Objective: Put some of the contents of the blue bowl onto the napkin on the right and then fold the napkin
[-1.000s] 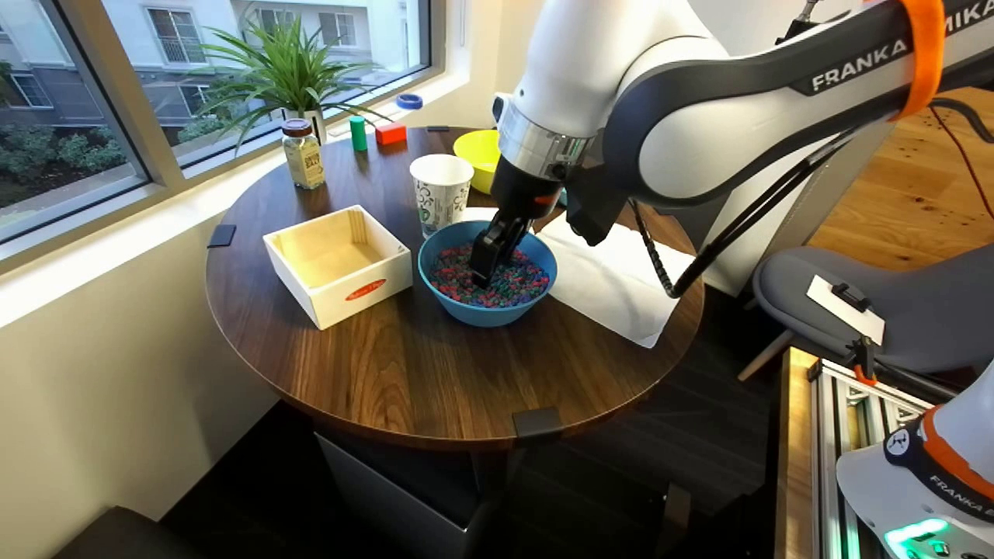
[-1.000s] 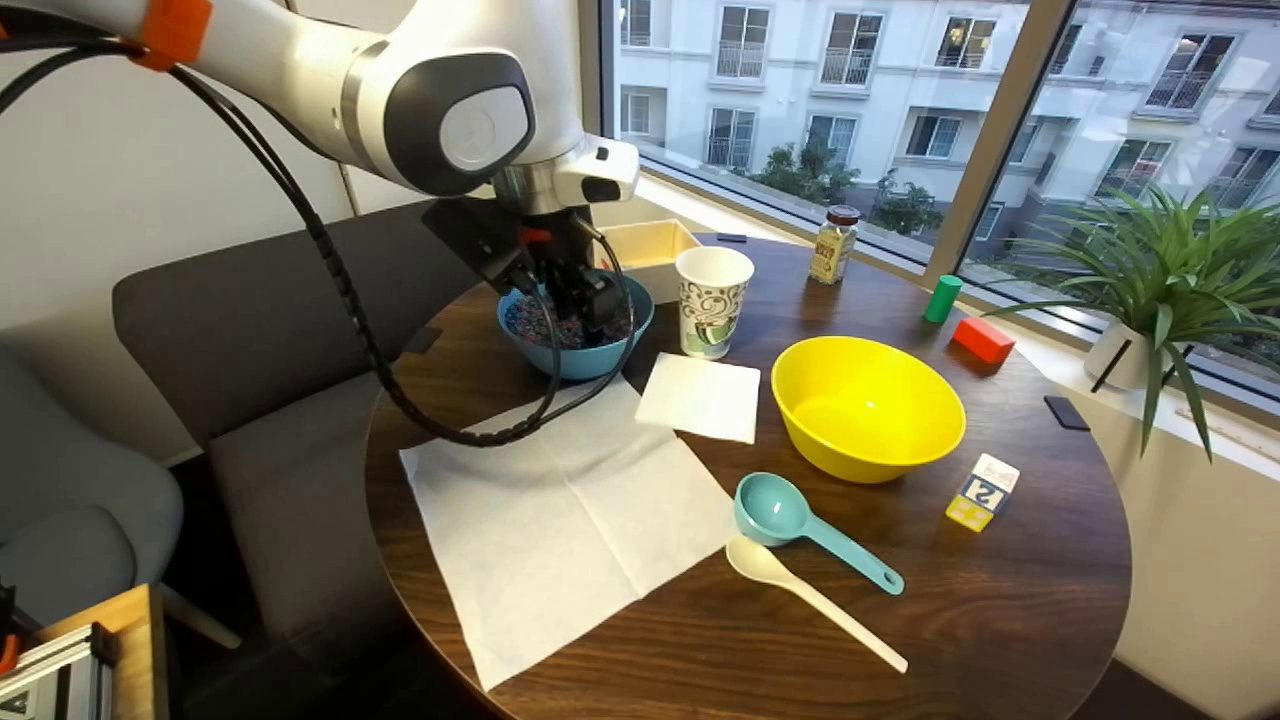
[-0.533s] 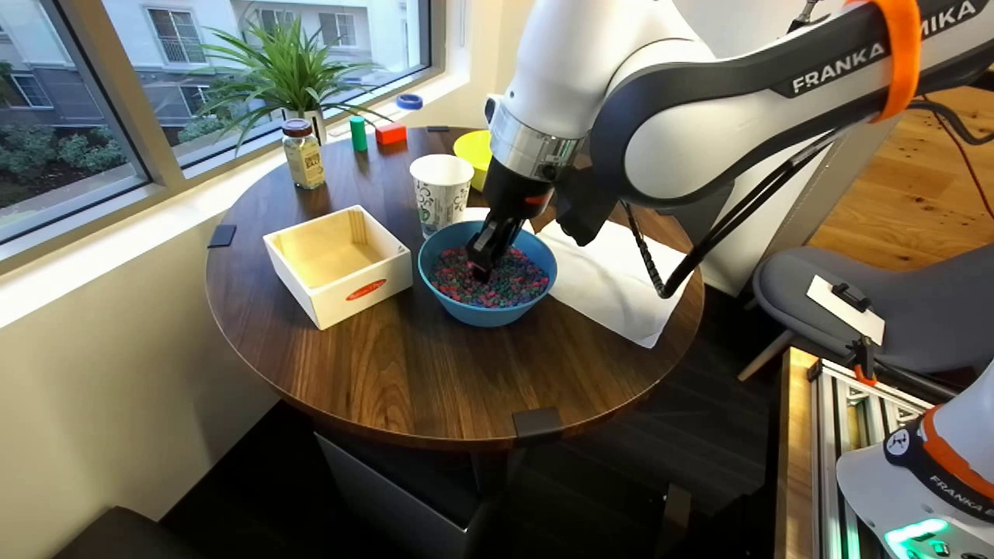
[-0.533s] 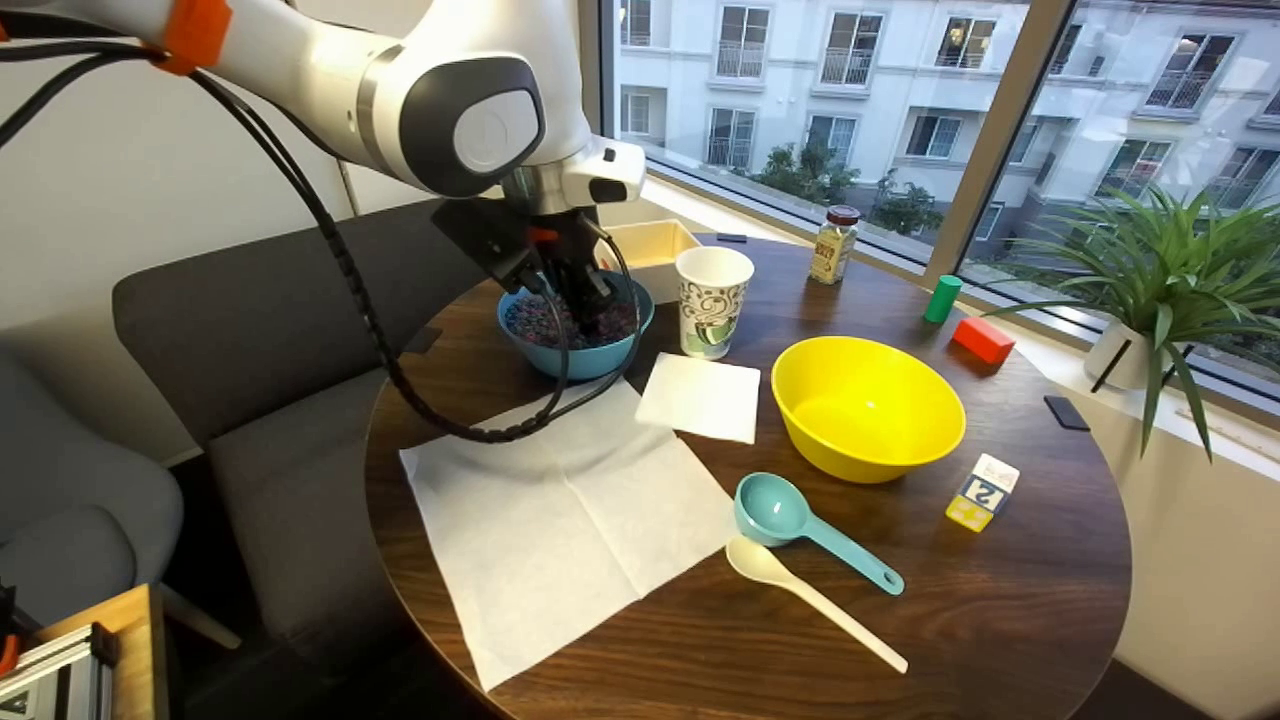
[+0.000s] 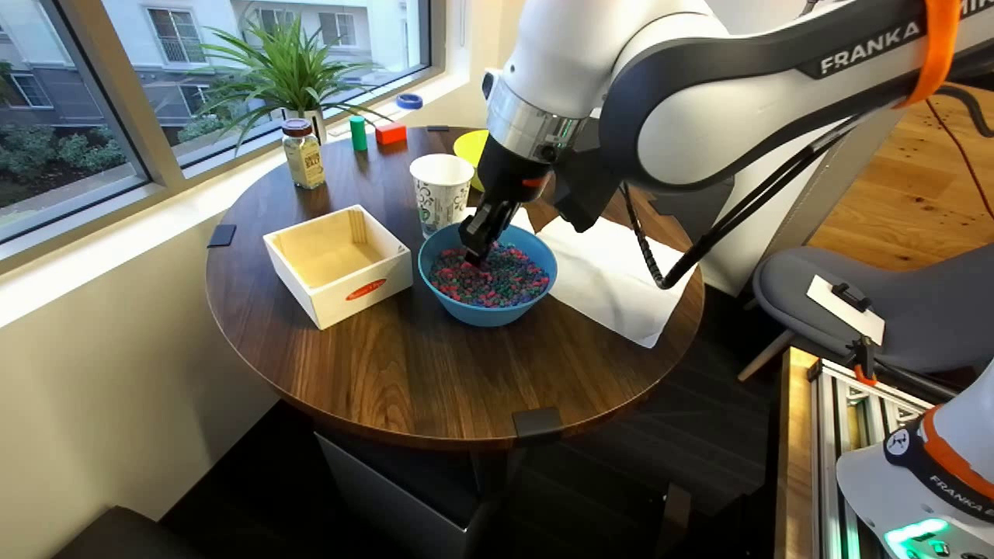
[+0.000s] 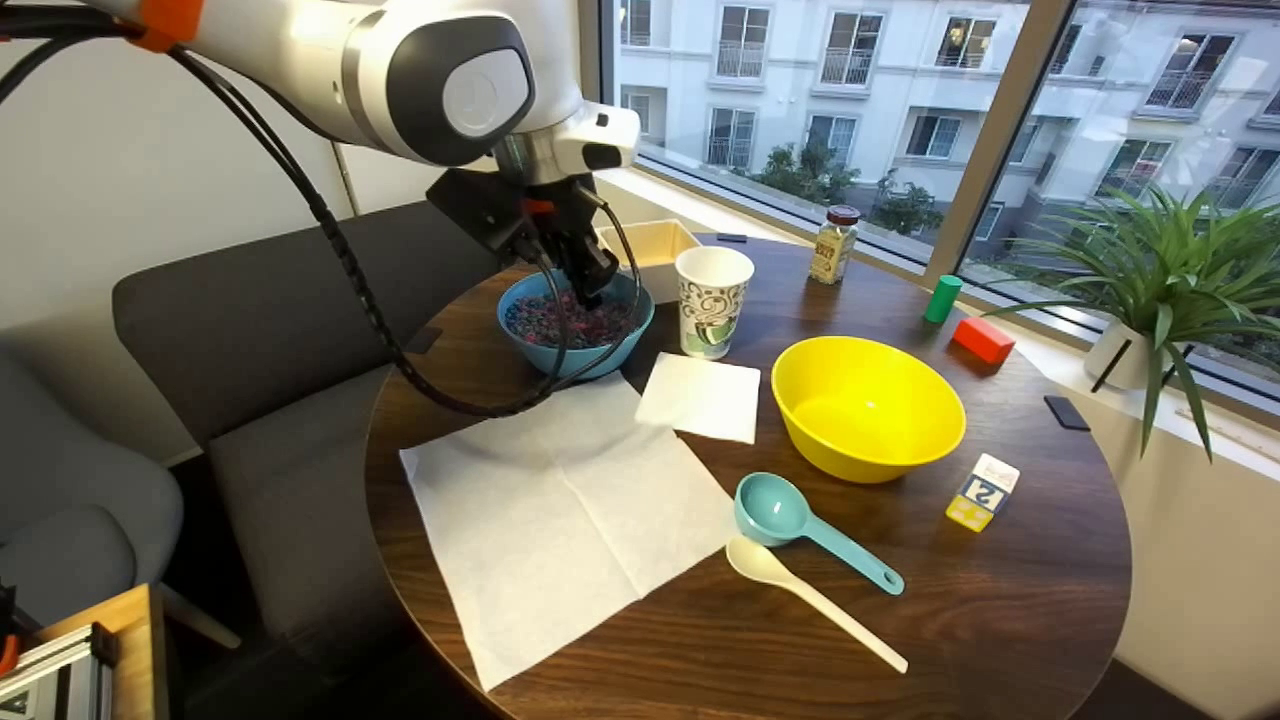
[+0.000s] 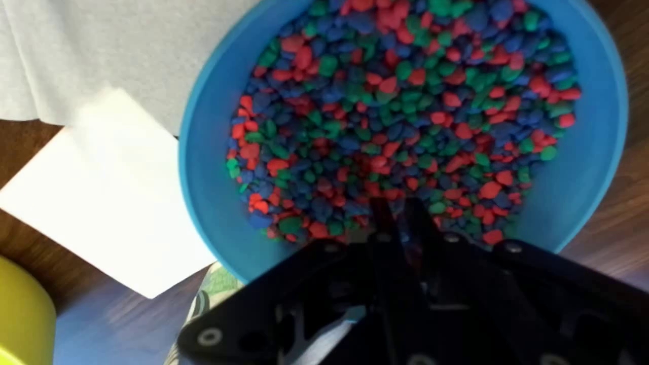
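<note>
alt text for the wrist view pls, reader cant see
A blue bowl of red, green and blue pebbles fills much of the view; black jaws, nearly closed, reach in from the bottom. At left: a small white napkin, a larger napkin at top, part of a yellow bowl.

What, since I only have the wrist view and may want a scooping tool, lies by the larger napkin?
Observer: In an exterior view, a teal scoop lies near one corner of the larger napkin.
Operator: Only that?
Observer: No, a cream spoon lies beside the scoop.
Operator: And what stands across the blue bowl from that napkin?
Observer: An open white-sided box, as both exterior views show.
</note>
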You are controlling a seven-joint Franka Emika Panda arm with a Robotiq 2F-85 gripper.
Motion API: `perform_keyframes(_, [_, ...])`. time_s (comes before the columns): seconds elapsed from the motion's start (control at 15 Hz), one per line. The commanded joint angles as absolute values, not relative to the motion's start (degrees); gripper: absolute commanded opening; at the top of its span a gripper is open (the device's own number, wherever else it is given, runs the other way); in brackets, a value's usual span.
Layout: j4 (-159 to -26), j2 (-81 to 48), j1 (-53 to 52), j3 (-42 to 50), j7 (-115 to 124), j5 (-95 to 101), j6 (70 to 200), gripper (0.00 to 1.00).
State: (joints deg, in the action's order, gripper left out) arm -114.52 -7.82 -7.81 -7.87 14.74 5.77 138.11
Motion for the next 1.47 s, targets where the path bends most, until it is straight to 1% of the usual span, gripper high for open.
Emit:
perform_keyframes(0.0, [-117.31, -3.51, -9.06, -7.07, 18.11, 8.77, 137.99, 0.03])
perform_keyframes(0.33, [-122.81, 2.53, -8.11, -7.29, 19.62, 9.85, 136.54, 0.03])
perform_keyframes(0.47, [-126.32, 5.09, -7.46, -7.21, 16.39, 7.69, 137.28, 0.03])
perform_keyframes(0.93, [-135.58, 13.41, -4.05, -5.98, 14.74, 10.19, 137.51, 0.03])
perform_keyframes(1.4, [-138.96, 13.79, -1.25, -4.51, 10.32, 9.91, 139.86, 0.03])
